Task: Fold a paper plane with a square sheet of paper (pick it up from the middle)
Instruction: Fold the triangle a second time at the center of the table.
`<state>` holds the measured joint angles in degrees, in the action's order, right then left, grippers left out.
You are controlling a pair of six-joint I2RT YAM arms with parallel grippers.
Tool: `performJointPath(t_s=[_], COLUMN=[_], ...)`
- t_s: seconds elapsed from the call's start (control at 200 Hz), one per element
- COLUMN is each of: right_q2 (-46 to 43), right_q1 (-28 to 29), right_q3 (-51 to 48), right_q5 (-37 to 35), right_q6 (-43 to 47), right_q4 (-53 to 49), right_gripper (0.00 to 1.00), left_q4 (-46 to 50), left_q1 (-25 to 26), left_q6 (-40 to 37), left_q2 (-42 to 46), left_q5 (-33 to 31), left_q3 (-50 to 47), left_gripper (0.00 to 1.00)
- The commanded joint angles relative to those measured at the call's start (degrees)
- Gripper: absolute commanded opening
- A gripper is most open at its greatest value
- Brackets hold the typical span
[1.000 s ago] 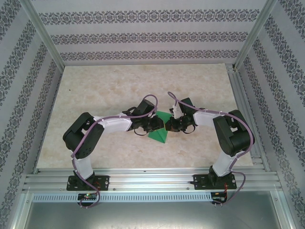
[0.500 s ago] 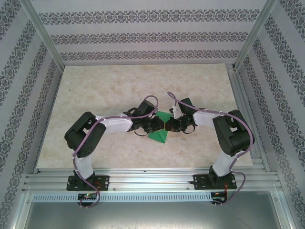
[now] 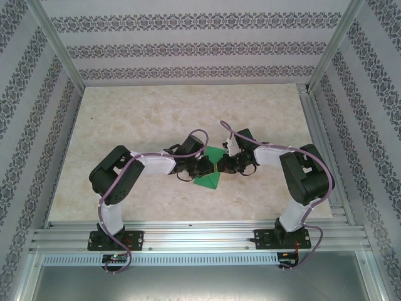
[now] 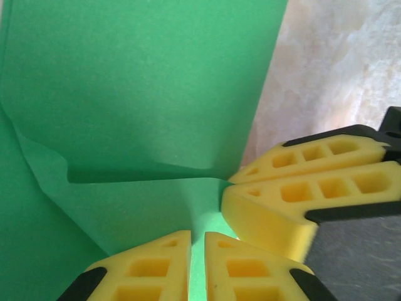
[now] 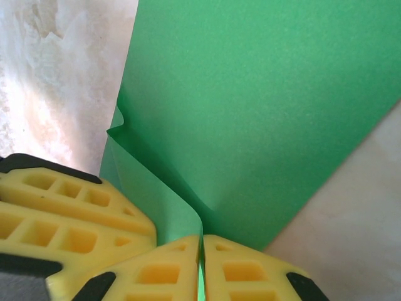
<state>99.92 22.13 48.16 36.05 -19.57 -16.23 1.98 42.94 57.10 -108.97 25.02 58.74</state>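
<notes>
At the wrists, left jaws slightly apart and right jaws tight on green sheet [image 4: 138, 88], overhead a wedge.

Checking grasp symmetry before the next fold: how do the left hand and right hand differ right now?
From the top view, the left hand comes at the green paper from its left side, the right hand from its right. The left hand is slightly open, with a thin green strip showing in its gap. The right hand is closed tighter, showing just a sliver. Shared: both are at the same raised fold, the two hands almost touching.
</notes>
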Motion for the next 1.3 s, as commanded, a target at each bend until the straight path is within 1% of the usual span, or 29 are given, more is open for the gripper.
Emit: performJointPath(t_s=[0.0,0.29,0.36,0.535,0.674,1.004,1.299], right_q2=[0.8,1.6,1.9,1.6,1.8,1.9,1.6], right_q1=[0.7,0.8,0.9,0.9,0.9,0.9,0.9], right_q3=[1.0,1.1,1.3,2.2,2.9,2.9,2.6], right_q5=[-1.1,-2.5,-2.4,-2.8,-3.2,-5.7,-7.0], right_q6=[-0.1,0.2,0.1,0.4,0.7,0.5,0.2], right_q4=[0.9,0.6,0.6,0.1,-0.5,-1.3,-1.3], right_gripper=[0.11,0.11,0.11,0.09,0.09,0.07,0.07], left_q4=[-1.8,-1.6,-2.1,-3.8,-5.1,-6.5,-5.5], left_q1=[1.1,1.3,1.3,1.4,1.4,1.6,1.8], left_q6=[0.0,-0.1,0.0,-0.1,-0.3,-0.4,-0.6], left_q2=[-1.4,-1.8,-1.6,-0.4,0.7,2.6,0.0], left_q5=[-0.6,-0.9,-0.5,0.4,1.1,1.4,1.5], left_q3=[-0.5,-0.6,-0.4,0.0,-0.2,-2.5,-1.5], left_gripper=[0.16,0.16,0.18,0.25,0.28,0.29,0.24])
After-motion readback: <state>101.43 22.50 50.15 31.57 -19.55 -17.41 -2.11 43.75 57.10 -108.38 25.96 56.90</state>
